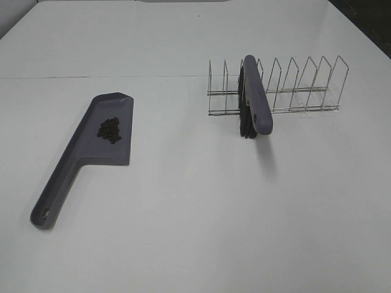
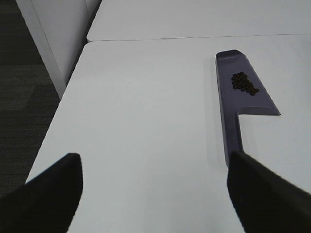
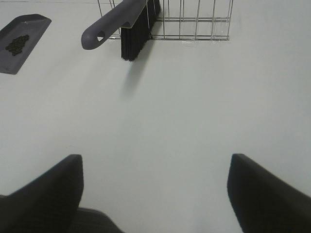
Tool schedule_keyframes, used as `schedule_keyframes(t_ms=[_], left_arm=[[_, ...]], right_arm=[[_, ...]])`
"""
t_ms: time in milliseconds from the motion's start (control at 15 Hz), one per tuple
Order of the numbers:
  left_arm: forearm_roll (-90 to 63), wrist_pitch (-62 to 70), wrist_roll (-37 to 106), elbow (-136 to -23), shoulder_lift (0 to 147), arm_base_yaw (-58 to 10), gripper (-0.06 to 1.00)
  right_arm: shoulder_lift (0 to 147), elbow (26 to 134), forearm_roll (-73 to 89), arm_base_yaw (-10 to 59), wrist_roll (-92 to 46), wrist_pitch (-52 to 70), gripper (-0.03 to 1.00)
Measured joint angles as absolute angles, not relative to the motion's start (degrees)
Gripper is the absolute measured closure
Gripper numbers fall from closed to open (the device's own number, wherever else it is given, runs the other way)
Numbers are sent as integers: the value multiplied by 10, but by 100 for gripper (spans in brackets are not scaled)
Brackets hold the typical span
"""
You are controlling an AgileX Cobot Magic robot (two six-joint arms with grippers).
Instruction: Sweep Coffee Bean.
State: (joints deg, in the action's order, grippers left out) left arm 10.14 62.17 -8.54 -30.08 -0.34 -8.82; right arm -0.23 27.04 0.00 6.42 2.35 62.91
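White counter, matte, bare around things. We see coffee bean cluster already lying on grey dustpan blade; brush parked in wire rack, bristles down. Left gripper and right gripper both spread wide, empty. We judge sweeping finished; withdraw clear without nudging dustpan. Beans tiny, dark brown-black, oval, tightly bunched.

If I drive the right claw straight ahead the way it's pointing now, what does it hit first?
Probably the brush: its grey handle and black bristles stick out of the wire rack roughly ahead, slightly to one side of the open right claw. Only bare table lies between them. Height is hard to judge.
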Motion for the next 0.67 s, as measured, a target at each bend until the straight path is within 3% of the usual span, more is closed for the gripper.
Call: schedule_keyframes(t_ms=[267, 333, 467, 667], left_arm=[[101, 622, -85, -301, -3, -84, 19], [101, 622, -85, -301, -3, -30, 19], [101, 622, -85, -301, -3, 6, 19], [101, 622, -85, -301, -3, 11, 19]], right_arm=[[-2, 270, 0, 64, 23, 629, 20], [-2, 270, 0, 64, 23, 629, 20], [-2, 270, 0, 64, 23, 629, 20], [-2, 270, 0, 62, 23, 629, 20]])
